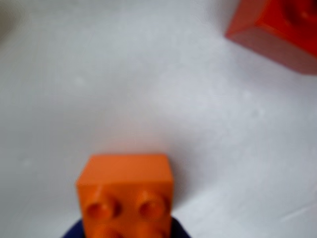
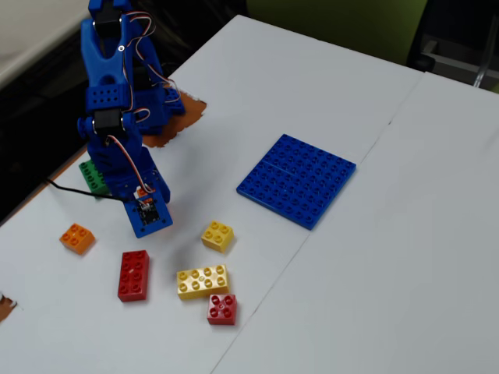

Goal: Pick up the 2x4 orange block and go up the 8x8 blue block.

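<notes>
The 2x4 orange block fills the bottom centre of the wrist view, studs toward the camera and its lower part cut off by the frame edge. My gripper is shut on it, with dark blue jaws showing on both sides of the brick. White table lies beyond the brick. In the fixed view the blue arm leans down at the left, and its wrist hides the jaws and the held brick. The 8x8 blue block lies flat mid-table, well right of the arm.
A red brick lies just below the wrist and shows in the wrist view as well. Nearby are a small orange brick, two yellow bricks, a small red brick and a green brick behind the arm.
</notes>
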